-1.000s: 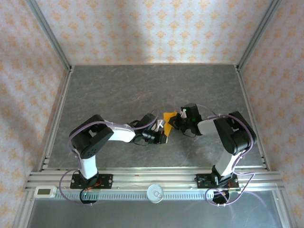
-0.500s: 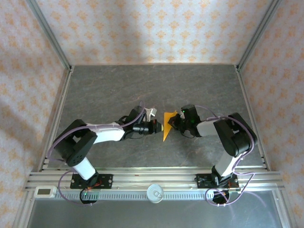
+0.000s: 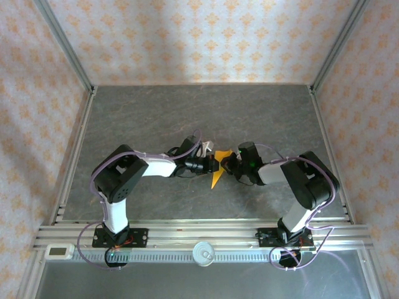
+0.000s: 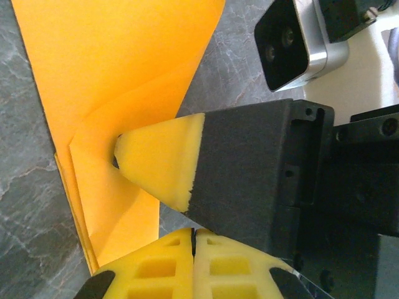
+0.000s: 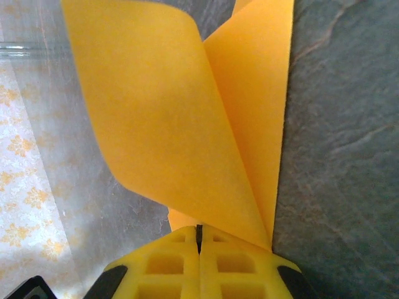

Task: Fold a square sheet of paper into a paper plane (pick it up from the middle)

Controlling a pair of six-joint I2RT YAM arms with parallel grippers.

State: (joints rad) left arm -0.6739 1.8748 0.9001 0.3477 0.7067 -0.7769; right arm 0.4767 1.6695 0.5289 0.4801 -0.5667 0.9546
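Smooth bright orange paper sheet (image 5: pixel 162 112), creased to a pointed wedge with a curling flap, is pinched by the right gripper (image 5: pixel 199 249); the left gripper (image 4: pixel 194 258), ribbed yellow foam, is clenched alongside.

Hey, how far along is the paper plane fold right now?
Done: the orange sheet already shows layered folds and a pointed end. In hand: the right gripper is shut, pinching it at a crease, with one flap curling up loose; the left gripper is shut beside its edge. Left: flattening that flap and finishing a narrow dart shape.
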